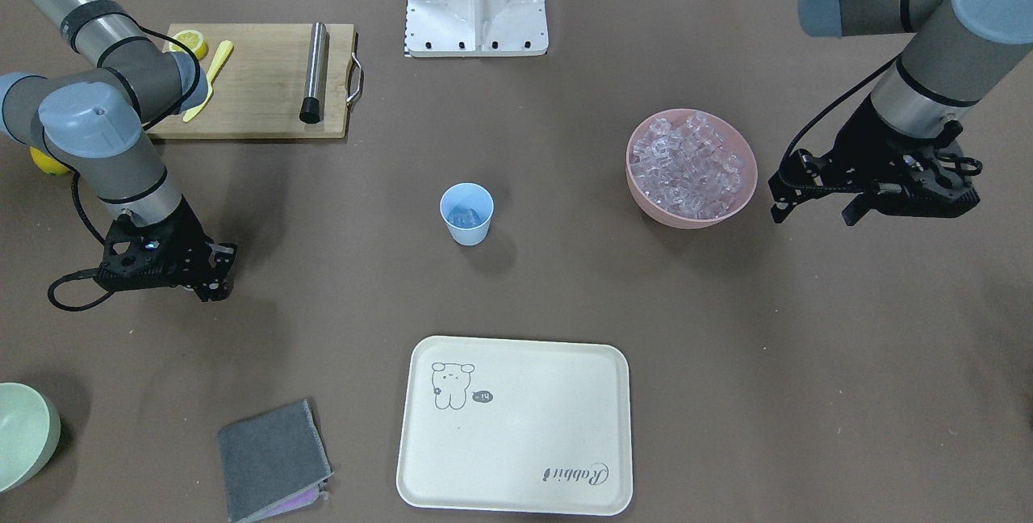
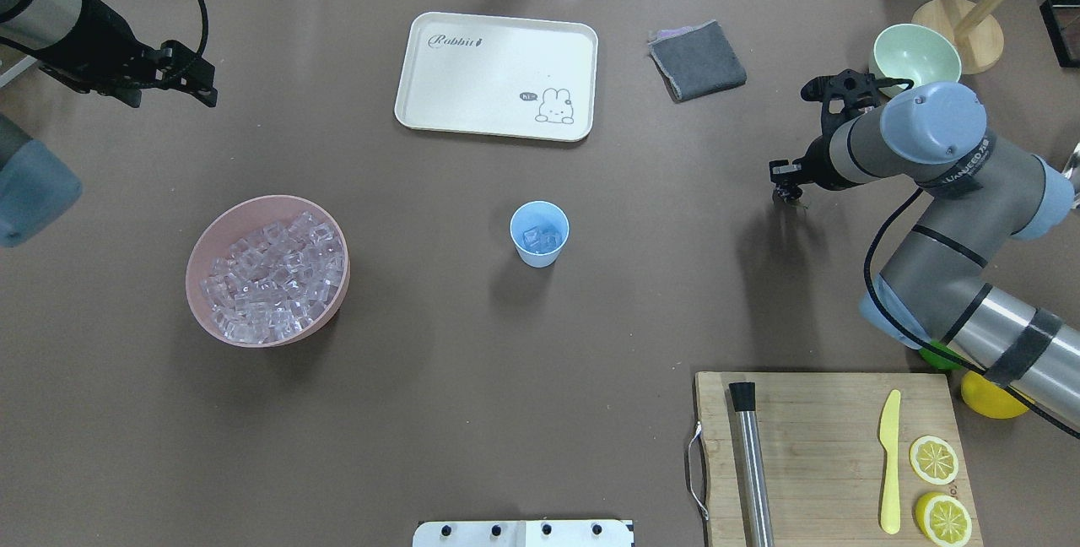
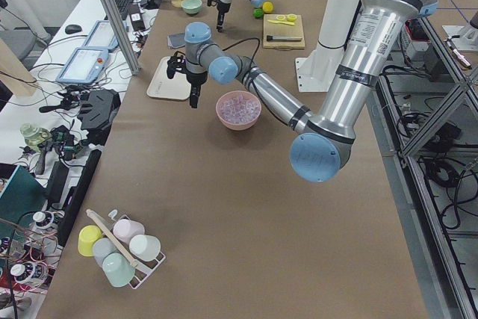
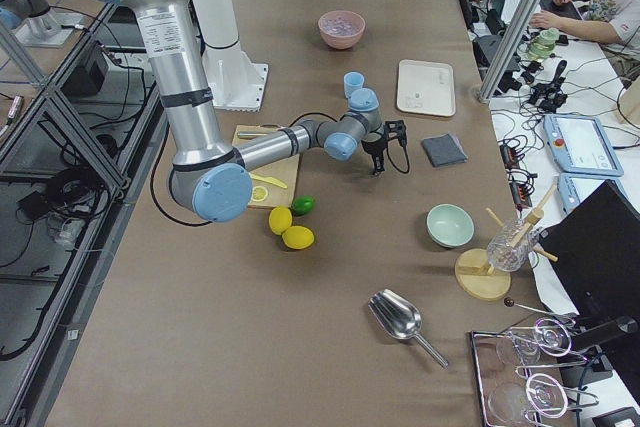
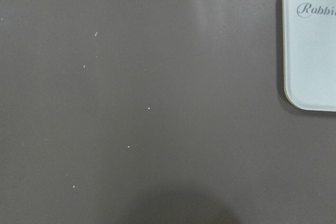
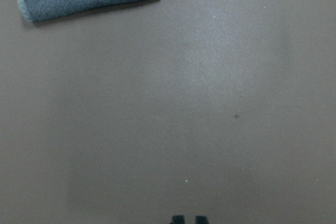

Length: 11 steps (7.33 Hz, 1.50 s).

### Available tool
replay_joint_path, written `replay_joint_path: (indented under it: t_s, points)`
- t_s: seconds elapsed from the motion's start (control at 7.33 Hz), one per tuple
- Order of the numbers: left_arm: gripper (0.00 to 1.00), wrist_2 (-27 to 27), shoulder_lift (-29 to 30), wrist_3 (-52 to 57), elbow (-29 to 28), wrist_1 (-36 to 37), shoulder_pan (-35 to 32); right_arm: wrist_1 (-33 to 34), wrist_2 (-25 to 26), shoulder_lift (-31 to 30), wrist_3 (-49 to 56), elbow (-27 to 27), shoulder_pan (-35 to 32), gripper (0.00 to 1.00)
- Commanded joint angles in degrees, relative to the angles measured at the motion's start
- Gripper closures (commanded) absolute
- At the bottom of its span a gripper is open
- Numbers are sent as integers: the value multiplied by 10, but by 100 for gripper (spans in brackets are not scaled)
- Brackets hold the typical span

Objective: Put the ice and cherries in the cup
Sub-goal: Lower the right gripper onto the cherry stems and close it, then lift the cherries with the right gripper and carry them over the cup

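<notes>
The light blue cup (image 1: 466, 214) (image 2: 539, 233) stands upright mid-table with a few ice cubes (image 2: 540, 237) in it. More ice (image 1: 686, 164) fills the pink bowl (image 2: 202, 256) on my left side. Only one cherry is in view. My left gripper (image 1: 815, 212) (image 2: 173, 95) hangs open and empty above bare table, beyond the pink bowl and beside the tray. My right gripper (image 2: 787, 195) (image 1: 214, 293) hovers low over the table between the cup and the green bowl. Its fingertips (image 6: 178, 219) sit close together, and I see a dark cherry between them.
A cream tray (image 2: 498, 74) and a folded grey cloth (image 2: 697, 59) lie on the far side. A pale green bowl (image 2: 915, 53) sits behind the right wrist. A cutting board (image 2: 827, 454) carries lemon halves, a yellow knife and a steel rod. A lemon (image 2: 991, 399) lies by the right arm.
</notes>
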<state>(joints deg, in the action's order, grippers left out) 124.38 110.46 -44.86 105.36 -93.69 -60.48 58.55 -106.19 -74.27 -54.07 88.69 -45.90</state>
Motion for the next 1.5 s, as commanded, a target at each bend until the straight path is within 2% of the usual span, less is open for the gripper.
replay_joint_path:
  t_s: [0.0,0.27,0.55,0.68,0.82,1.36]
  points:
    - [3,1,-2,0,2,0,-2,7,-1,-1,-1,17,-2,100]
    - [3,1,-9,0,12,0,-2,14,-8,1,-1,35,-14,100]
    - [3,0,-9,0,12,0,-2,154,-11,52,-3,108,-16,100]
    - [3,1,-9,0,12,0,-2,224,-12,95,-20,129,-16,100]
    - [3,0,-9,0,12,0,-2,260,-14,135,-43,129,-12,100]
    - [3,1,-18,1,15,-1,-2,266,-17,218,-155,138,17,100]
